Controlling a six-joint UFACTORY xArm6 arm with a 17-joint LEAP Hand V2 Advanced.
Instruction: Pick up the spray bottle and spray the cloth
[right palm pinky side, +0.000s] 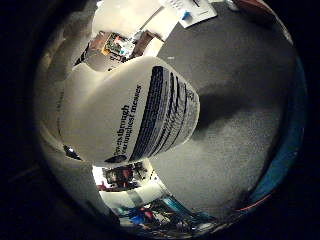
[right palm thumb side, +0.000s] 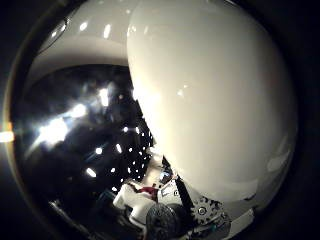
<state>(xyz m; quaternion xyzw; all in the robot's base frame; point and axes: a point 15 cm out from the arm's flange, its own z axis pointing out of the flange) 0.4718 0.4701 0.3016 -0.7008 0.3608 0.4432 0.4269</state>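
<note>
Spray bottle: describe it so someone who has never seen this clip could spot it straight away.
Start from the dark grey table surface in the little finger side palm view. Right in front of the palm, filling much of that view, is the spray bottle, casting a shadow on the grey. It is the one smooth white body with a back label of dense black print, unlike the flat white papers lying farther off.

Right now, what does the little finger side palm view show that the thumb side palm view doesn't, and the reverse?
Only the little finger side view shows the grey table surface, the bottle's shadow on it, the printed label on the bottle, and a sheet of paper at the table's far edge. Only the thumb side view shows the hand, its white, black and geared parts, and a dark background with bright lights. Both show the white spray bottle filling much of the view, close to the palm. No cloth is identifiable in either.
</note>
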